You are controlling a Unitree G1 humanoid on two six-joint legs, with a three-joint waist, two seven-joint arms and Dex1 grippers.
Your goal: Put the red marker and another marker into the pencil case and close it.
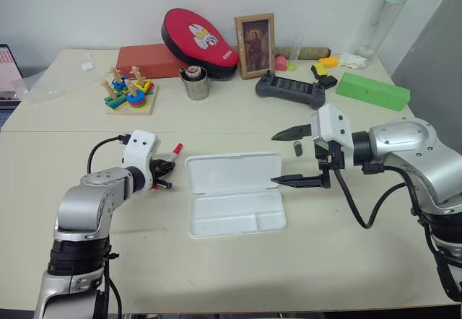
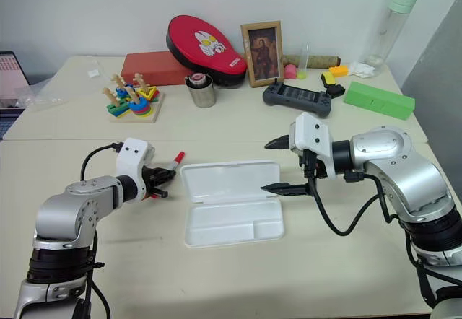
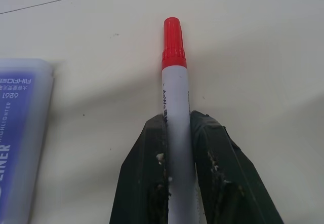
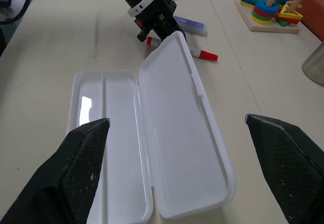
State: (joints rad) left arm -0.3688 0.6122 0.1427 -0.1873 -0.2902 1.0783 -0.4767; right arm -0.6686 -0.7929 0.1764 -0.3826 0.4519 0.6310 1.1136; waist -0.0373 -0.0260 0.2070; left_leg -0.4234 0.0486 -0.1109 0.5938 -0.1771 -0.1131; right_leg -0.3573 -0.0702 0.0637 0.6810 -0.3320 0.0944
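**Left claw pinches red marker beside open pencil case**

Head view: the pencil case [image 1: 234, 193] lies open on the counter [image 1: 325, 261]; the left claw [image 1: 162, 175], just left of it, pinches the red marker [image 1: 173, 153].

Left wrist view: another marker [image 3: 17, 133] lies beside.

Right wrist view: the right claw [image 4: 177, 127] hangs spread over the case.

Both arms are built of rounded, silver-grey metallic segments joined by black ribbed collars. A white, boxy housing sits just behind each hand, the left hand [image 1: 163, 176] and the right hand [image 1: 287, 159]. Each ends in two tapering black fingers [image 3: 223, 178], scuffed with pale flecks. Black cables loop from behind the housings.
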